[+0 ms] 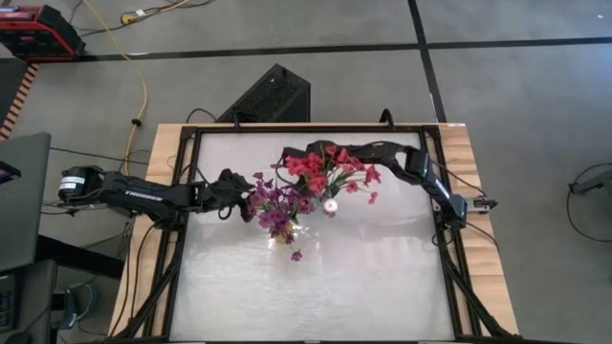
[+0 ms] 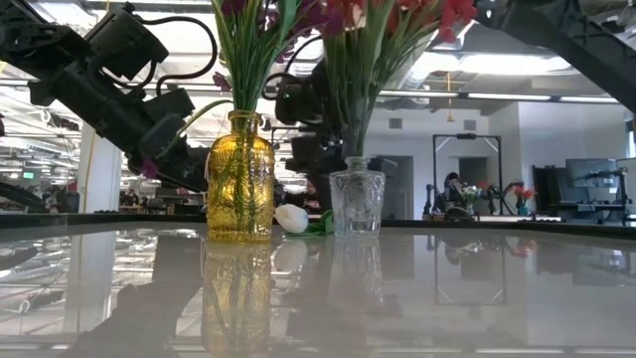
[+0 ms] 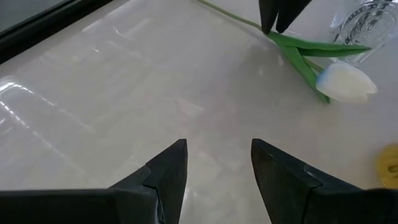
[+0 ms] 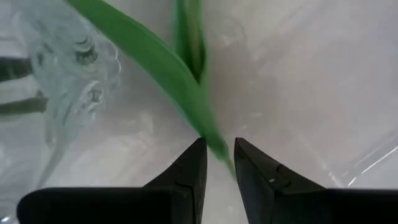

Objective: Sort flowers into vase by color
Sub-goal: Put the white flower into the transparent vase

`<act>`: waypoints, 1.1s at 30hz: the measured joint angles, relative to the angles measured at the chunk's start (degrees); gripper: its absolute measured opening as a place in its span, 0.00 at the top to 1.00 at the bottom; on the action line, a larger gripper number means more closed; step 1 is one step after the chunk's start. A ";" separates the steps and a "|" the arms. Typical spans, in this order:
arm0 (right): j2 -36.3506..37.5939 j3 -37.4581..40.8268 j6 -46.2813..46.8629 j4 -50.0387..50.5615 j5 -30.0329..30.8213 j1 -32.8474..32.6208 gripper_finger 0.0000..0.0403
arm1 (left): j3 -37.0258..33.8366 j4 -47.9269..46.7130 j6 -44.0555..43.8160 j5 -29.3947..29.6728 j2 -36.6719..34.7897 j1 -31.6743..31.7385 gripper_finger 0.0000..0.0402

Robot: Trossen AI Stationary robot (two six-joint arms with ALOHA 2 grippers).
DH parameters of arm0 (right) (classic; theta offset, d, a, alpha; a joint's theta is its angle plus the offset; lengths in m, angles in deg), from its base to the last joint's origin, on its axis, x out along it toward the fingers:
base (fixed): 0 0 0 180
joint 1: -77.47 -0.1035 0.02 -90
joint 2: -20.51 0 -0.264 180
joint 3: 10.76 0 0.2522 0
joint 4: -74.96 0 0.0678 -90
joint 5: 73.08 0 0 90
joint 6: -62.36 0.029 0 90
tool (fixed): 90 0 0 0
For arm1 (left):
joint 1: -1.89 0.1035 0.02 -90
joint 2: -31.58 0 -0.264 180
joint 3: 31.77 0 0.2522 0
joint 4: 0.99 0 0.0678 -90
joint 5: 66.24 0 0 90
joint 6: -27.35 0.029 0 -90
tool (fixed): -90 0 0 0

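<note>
Right gripper (image 4: 216, 163): I read its fingers as nearly closed around a green leaf or stem of the white tulip (image 3: 345, 82), which lies on the table (image 1: 382, 277) beside the clear vase (image 2: 356, 201) of red flowers (image 1: 325, 167). Left gripper (image 3: 217, 163): fingers apart, holding nothing, low beside the yellow vase (image 2: 239, 179) of purple flowers (image 1: 275, 205).

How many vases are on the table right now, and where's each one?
2. The yellow vase stands on the left arm's side and holds purple flowers. The clear vase stands beside it and holds red flowers. A white tulip lies between them.
</note>
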State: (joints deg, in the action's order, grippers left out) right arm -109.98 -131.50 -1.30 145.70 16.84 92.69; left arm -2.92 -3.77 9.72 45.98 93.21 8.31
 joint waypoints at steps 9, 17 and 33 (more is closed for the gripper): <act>-0.07 0.00 -3.31 0.20 0.02 -0.97 0.73 | 0.00 0.00 -0.22 -2.45 0.00 0.00 0.58; 0.09 3.74 -6.82 -3.23 0.02 -0.39 0.73 | -0.02 0.02 -0.22 -2.45 0.00 0.00 0.58; 0.88 4.48 -2.27 -2.96 -0.21 1.07 0.96 | -0.02 0.04 -0.49 -2.10 0.00 0.00 0.58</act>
State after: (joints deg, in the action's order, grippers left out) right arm -109.10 -127.02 -3.58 142.74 16.63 93.76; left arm -2.94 -3.73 9.23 43.88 93.21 8.31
